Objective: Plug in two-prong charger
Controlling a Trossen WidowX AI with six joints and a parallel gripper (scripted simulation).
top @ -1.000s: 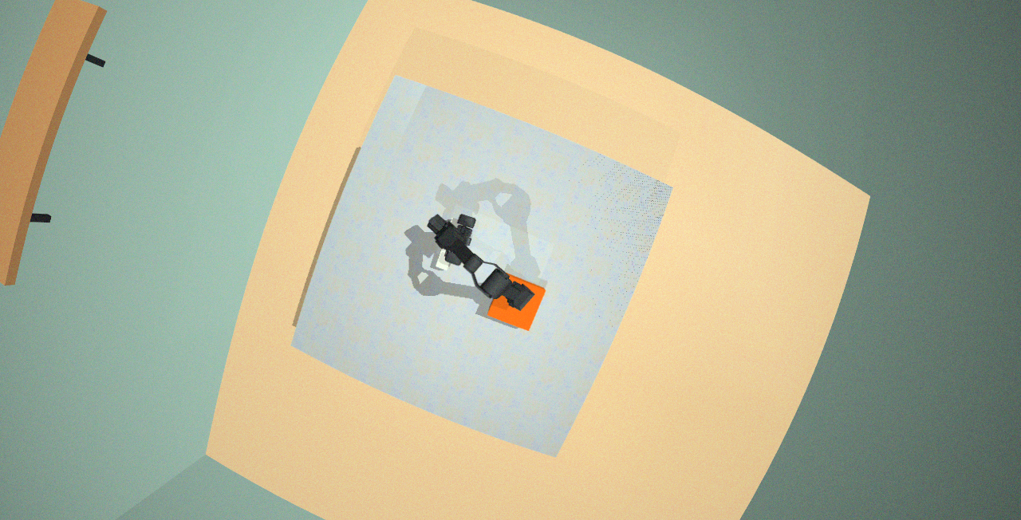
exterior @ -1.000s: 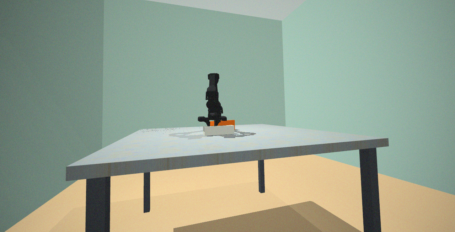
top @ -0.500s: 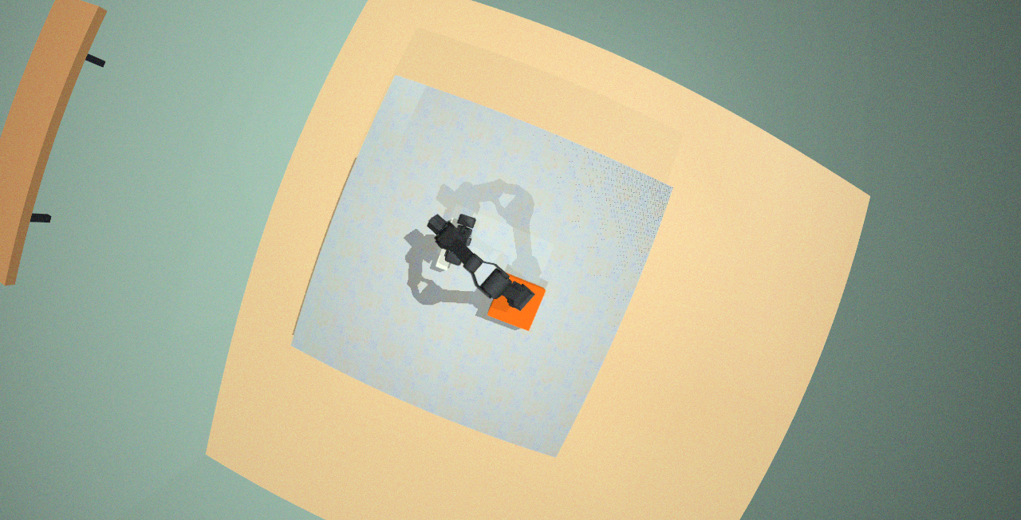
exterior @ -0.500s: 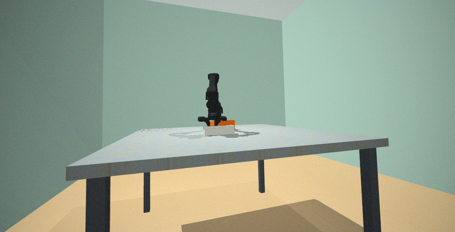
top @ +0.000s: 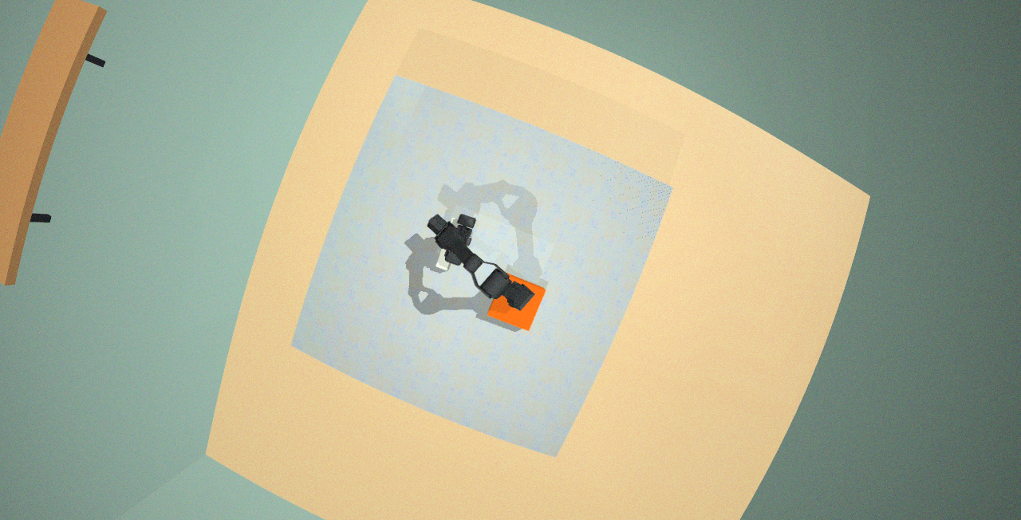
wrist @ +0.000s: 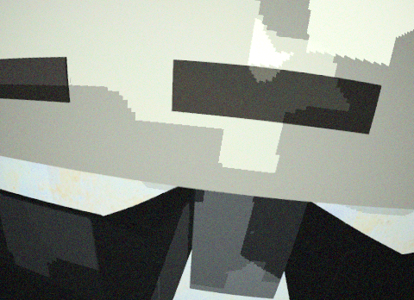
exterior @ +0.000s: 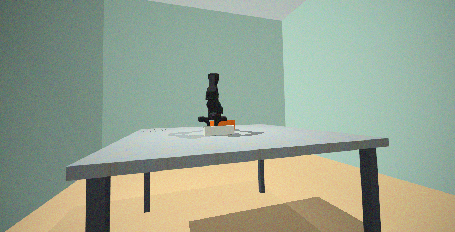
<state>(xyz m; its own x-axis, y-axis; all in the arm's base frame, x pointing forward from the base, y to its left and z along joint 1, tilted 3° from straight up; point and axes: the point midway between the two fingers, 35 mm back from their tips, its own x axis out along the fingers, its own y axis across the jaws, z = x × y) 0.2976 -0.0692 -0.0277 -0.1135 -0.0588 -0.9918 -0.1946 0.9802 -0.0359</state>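
The white power strip [exterior: 219, 131] [wrist: 108, 136] lies on the table; a bit shows beside the arm in the top view [top: 442, 263]. In the wrist view its face has two dark rectangles, a left one [wrist: 32, 78], partly cut off, and a right one [wrist: 216, 93]. My gripper [wrist: 241, 194] [exterior: 212, 123] is shut on the grey charger [wrist: 220, 240], low at the strip's robot side. The charger's far end meets the strip's edge in the wrist view, below the right rectangle and left of its middle. The prongs are hidden, so I cannot tell how far they are in.
The orange base [top: 530, 318] [exterior: 229, 123] carries the black arm [top: 492, 283] [exterior: 213, 96], whose links hang over the strip. The pale table [top: 400, 345] [exterior: 143, 154] has arm shadows on it. A wooden shelf [top: 42, 109] is on the wall, away from the table.
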